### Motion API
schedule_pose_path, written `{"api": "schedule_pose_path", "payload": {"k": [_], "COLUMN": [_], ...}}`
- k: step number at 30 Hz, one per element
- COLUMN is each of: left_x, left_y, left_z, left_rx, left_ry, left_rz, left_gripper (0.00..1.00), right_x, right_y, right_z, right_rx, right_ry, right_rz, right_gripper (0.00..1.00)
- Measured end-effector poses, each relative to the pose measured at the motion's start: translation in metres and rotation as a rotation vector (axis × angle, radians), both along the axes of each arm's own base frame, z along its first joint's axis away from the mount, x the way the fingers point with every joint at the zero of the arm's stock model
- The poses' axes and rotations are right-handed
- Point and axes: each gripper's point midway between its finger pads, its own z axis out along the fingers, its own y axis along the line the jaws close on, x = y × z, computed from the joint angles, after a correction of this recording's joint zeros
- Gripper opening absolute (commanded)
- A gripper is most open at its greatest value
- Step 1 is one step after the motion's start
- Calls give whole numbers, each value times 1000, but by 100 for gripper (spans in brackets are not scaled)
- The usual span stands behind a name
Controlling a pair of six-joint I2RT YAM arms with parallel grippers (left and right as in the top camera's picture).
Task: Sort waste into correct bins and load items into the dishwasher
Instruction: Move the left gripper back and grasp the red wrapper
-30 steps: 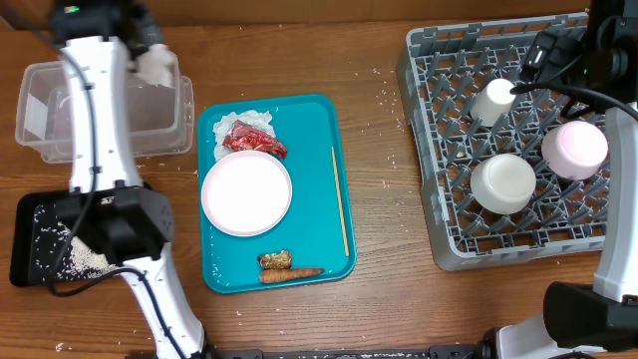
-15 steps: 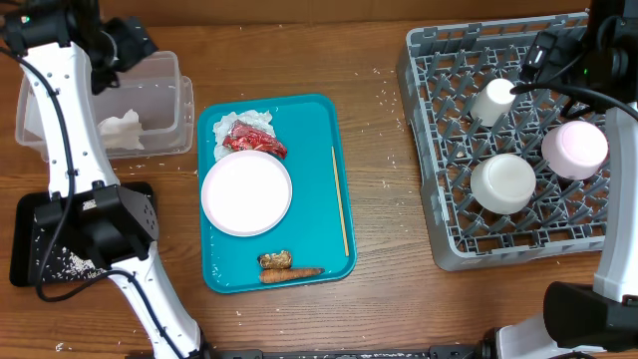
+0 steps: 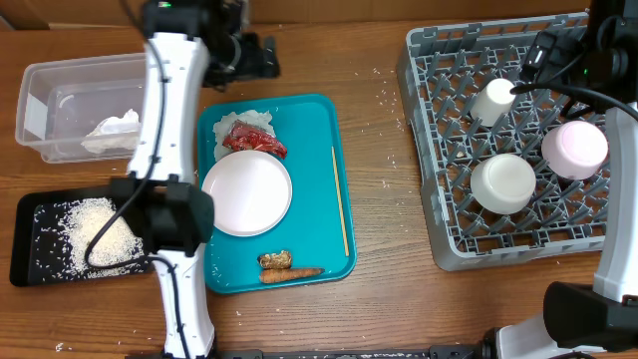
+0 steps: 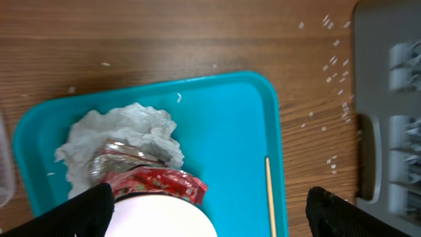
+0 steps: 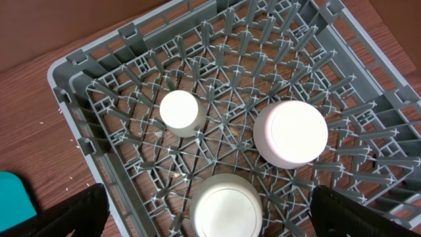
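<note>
My left gripper [image 4: 214, 218] hangs open and empty over the far end of the teal tray [image 3: 317, 150]. Under it lie crumpled white tissue [image 4: 125, 135], a red shiny wrapper [image 4: 161, 179] and a white plate [image 3: 246, 192]. A brown scrap [image 3: 274, 258] and a carrot-like stick [image 3: 295, 271] sit at the tray's near end. More tissue [image 3: 115, 130] rests in the clear tub [image 3: 45, 95]. Rice [image 3: 95, 234] covers the black tray [image 3: 25, 261]. My right gripper [image 5: 212, 217] is open above the grey rack [image 5: 72, 99], which holds a cup [image 5: 179, 112], a pink bowl [image 5: 290, 134] and a white bowl [image 5: 227, 207].
A thin wooden stick [image 3: 340, 199] lies along the teal tray's right side. Loose rice grains [image 3: 391, 100] dot the wood between tray and rack. The rack's left wall [image 4: 388, 99] stands close to the tray's right edge.
The left gripper opened and dropped the tissue into the clear tub, then swung right to above the teal tray's far end. The right arm has not moved.
</note>
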Motion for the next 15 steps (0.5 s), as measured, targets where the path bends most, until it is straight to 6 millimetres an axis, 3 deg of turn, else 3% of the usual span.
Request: {"api": "schedule_pose_path", "payload": {"k": [4,8,15], "left_x": [-5,-28,-30], "left_y": [-15,-8,5], "left_z": [-39,-70,-91], "left_rx": [48,87,119], "left_ry": [94,265,359], "left_rz": [-20,69,326], "left_gripper": [88,88,89], "right_x": [0,0,0], "right_y": [0,0,0], "right_z": [0,0,0], "right_rx": [0,0,0], "right_ry": [0,0,0], "right_rz": [-1,0,0], "right_gripper": [100,100,100]}}
